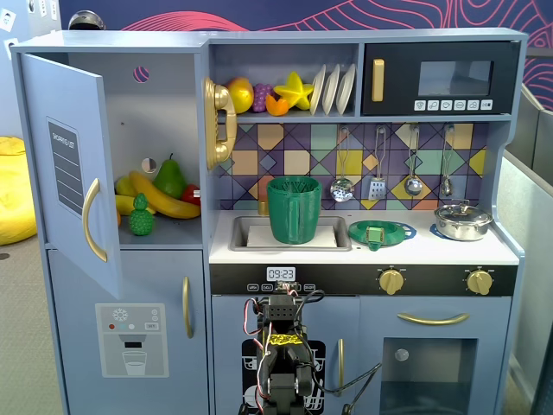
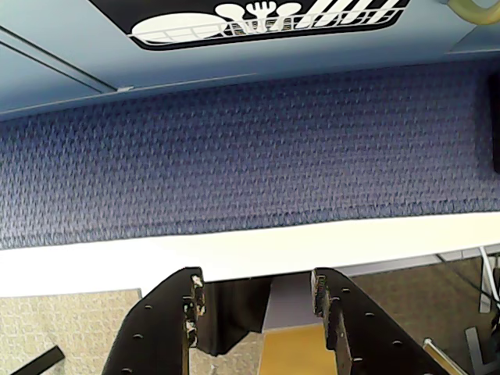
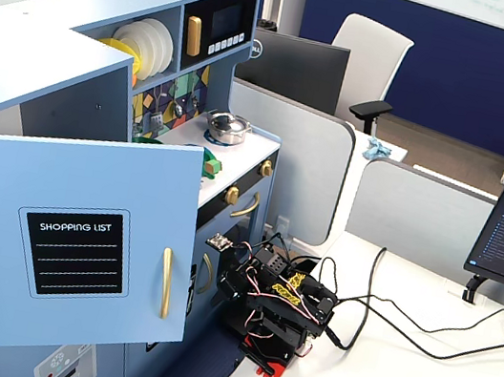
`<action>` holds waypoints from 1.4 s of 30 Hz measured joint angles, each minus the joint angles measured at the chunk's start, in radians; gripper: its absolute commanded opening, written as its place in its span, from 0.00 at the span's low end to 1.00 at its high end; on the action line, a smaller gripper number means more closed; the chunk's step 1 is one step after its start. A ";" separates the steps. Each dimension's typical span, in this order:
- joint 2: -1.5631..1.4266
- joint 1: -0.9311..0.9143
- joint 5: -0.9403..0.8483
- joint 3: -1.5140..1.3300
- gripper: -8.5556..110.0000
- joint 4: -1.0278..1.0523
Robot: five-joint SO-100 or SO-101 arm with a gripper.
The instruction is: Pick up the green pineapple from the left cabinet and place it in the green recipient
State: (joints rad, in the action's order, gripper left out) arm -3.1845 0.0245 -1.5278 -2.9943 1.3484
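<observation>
The green pineapple (image 1: 141, 216) stands on the shelf of the left cabinet (image 1: 164, 104), in front of the bananas and below a darker pear (image 1: 170, 179). The cabinet's blue door (image 1: 69, 164) with its gold handle stands open; it also shows in the other fixed view (image 3: 68, 245). The green recipient (image 1: 294, 209), ribbed and with a side handle, stands in the sink. The arm (image 1: 285, 359) is folded low in front of the kitchen, far below both. My gripper (image 2: 254, 281) is open and empty, its jaws wide apart. The wrist view shows neither pineapple nor recipient.
A flat green dish (image 1: 380, 232) and a metal pot (image 1: 462, 220) sit on the counter right of the sink. Toy fruit and plates fill the upper shelf (image 1: 285, 91). The wrist view shows a blue textured surface (image 2: 250, 148) and the white table edge (image 2: 234, 250). Cables (image 3: 385, 317) trail across the table.
</observation>
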 measured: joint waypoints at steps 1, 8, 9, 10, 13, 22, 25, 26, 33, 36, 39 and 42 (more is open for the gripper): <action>0.000 0.000 0.000 0.000 0.09 0.000; 0.000 -0.028 0.000 0.000 0.08 0.000; 0.000 -0.028 0.000 0.000 0.07 0.000; 0.000 -0.028 0.000 0.000 0.07 0.000; 0.000 -0.028 0.000 0.000 0.07 0.000; 0.141 0.210 0.003 0.075 0.08 -0.253; 0.261 0.350 -0.074 0.212 0.12 -0.509; 0.301 0.396 -0.084 0.264 0.14 -0.597; 0.552 0.604 -0.132 0.589 0.30 -1.042; 0.623 0.638 -0.175 0.667 0.31 -1.078; 0.680 0.649 -0.204 0.693 0.32 -1.114; 0.732 0.663 -0.219 0.696 0.32 -1.169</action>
State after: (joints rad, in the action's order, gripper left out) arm -2.4528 0.6872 -1.7472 -2.2979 0.1795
